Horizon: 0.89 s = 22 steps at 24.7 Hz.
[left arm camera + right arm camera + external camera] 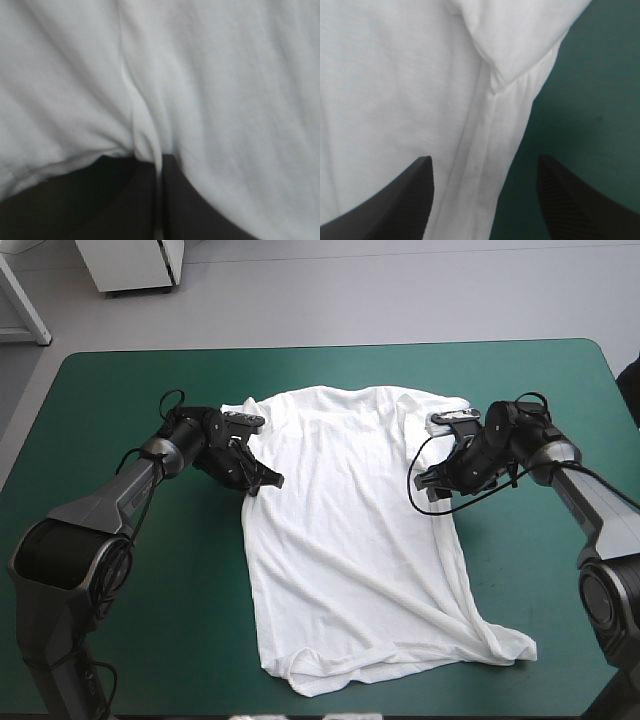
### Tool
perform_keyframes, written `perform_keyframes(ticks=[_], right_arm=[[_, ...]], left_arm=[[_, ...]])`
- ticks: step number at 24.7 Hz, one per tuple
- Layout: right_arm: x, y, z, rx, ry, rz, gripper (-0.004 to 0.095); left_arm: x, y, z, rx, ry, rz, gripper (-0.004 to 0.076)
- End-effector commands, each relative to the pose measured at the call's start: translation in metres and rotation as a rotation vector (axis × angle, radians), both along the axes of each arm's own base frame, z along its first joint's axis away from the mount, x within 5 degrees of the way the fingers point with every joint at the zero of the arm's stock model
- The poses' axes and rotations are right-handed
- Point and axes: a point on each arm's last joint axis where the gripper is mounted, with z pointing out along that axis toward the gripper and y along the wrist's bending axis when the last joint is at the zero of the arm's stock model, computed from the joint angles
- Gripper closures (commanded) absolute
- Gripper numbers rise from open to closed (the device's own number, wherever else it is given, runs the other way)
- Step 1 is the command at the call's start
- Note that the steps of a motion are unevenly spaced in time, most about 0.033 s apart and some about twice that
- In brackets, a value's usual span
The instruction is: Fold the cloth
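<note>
Left gripper (pixel 262 478) sits at the left edge of the T-shirt (pixel 350 530), right gripper (pixel 432 486) at its right edge. The shirt lies spread flat on the table (pixel 120 390), likely so both sides can be lifted for a fold.

Left wrist view: fingers (pixel 125 210) pinch a ridge of cloth.

Right wrist view: fingers (pixel 410 200) stand wide apart, with the side seam between them, ungripped.

High view overhead from behind, 2 wrist views close, all sharing the T-shirt (pixel 350 540).
</note>
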Motion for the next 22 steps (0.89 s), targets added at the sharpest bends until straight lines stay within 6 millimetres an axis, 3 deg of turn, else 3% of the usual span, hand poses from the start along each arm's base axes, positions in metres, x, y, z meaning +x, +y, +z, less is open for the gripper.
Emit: perform_keyframes(ticks=[1, 6, 10, 12, 18, 22], right_arm=[[0.006, 0.002, 0.008, 0.02, -0.042, -0.002, 0.0331], [0.013, 0.005, -0.016, 0.022, 0.03, -0.013, 0.0364], [0.015, 0.01, -0.027, 0.037, 0.062, -0.001, 0.064], [0.016, 0.014, -0.028, 0.037, 0.044, 0.016, 0.0897], [0.018, 0.014, -0.025, 0.035, 0.02, 0.011, 0.0921], [0.021, 0.015, 0.002, 0.045, -0.015, 0.023, 0.0921]], left_arm=[[-0.008, -0.009, 0.003, -0.033, 0.047, -0.014, 0.0734], [-0.008, -0.009, 0.004, -0.035, 0.038, -0.012, 0.0734], [-0.008, -0.009, 0.004, -0.035, 0.038, -0.012, 0.0734], [-0.008, -0.009, 0.004, -0.035, 0.038, -0.012, 0.0734], [-0.011, -0.008, 0.017, -0.035, 0.011, -0.045, 0.0734], [-0.024, -0.004, 0.045, -0.03, -0.01, -0.09, 0.0734]])
